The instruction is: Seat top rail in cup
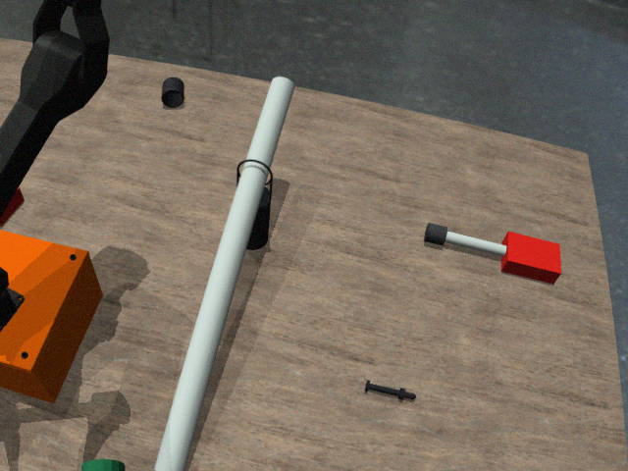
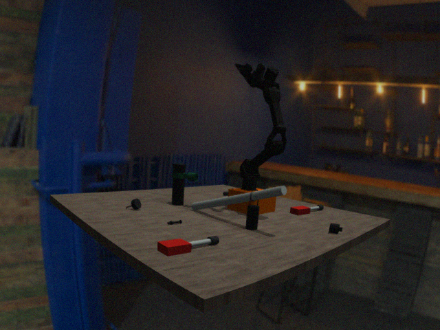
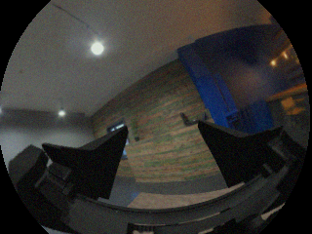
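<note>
The pale rail [image 1: 218, 293] [image 2: 227, 201] slopes through the thin black loop [image 1: 254, 161] above the short post [image 1: 259, 231] [image 2: 251, 218]. Its raised end sticks out beyond the loop. In the exterior view its other end is low, near the table, right of the big black post [image 2: 177, 194] and below the green cup [image 2: 192, 176]; it is outside the cup. The green band [image 2: 179, 175] sits high on the post, near its cap. A green part [image 1: 102, 465] shows at the top view's bottom edge. My gripper [image 2: 247, 65] [image 3: 163, 127] is open and empty, high above the table, away from the rail.
An orange box [image 1: 45, 284] [image 2: 238, 201] stands at the arm's base. Red blocks [image 1: 531, 257] [image 2: 174, 247] [image 2: 300, 210] with pale rods and dark caps lie either side of the rail. A black pin [image 1: 390, 391] [image 2: 174, 222] and loose dark caps [image 1: 173, 93] [image 2: 135, 204] [image 2: 333, 227] lie on the table.
</note>
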You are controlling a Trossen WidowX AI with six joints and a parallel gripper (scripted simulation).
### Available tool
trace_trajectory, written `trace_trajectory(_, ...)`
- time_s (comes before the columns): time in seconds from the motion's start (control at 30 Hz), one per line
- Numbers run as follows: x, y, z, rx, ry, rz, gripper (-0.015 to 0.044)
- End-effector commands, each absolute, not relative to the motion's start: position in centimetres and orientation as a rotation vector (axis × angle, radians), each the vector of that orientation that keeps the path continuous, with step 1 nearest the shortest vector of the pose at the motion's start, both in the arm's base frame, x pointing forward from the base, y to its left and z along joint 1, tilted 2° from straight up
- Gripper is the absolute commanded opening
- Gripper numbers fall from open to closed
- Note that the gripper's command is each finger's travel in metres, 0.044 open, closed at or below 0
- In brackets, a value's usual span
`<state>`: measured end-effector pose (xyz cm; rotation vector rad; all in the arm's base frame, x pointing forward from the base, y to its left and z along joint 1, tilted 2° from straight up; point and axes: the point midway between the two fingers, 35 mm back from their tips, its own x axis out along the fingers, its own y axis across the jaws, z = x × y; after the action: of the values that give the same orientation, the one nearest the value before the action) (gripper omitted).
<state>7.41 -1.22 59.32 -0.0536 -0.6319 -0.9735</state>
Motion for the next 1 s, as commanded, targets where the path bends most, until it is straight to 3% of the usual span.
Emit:
trace_trajectory(0.0, 7.0, -5.9, 57.1, 0.1, -0.548, -0.912, 0.044)
trace_trajectory(0.23, 10.6, -11.6, 51.4, 0.307, -0.322, -0.758, 0.044)
trace_trajectory(0.47, 17.2, -13.0, 44.0, 0.407, -0.015, -0.575, 0.044)
trace_trajectory(0.73, 24.1, -8.8, 34.4, 0.367, 0.382, -0.329, 0.044)
trace_trajectory(0.97, 26.5, -1.7, 25.8, 0.19, 0.723, -0.084, 0.044)
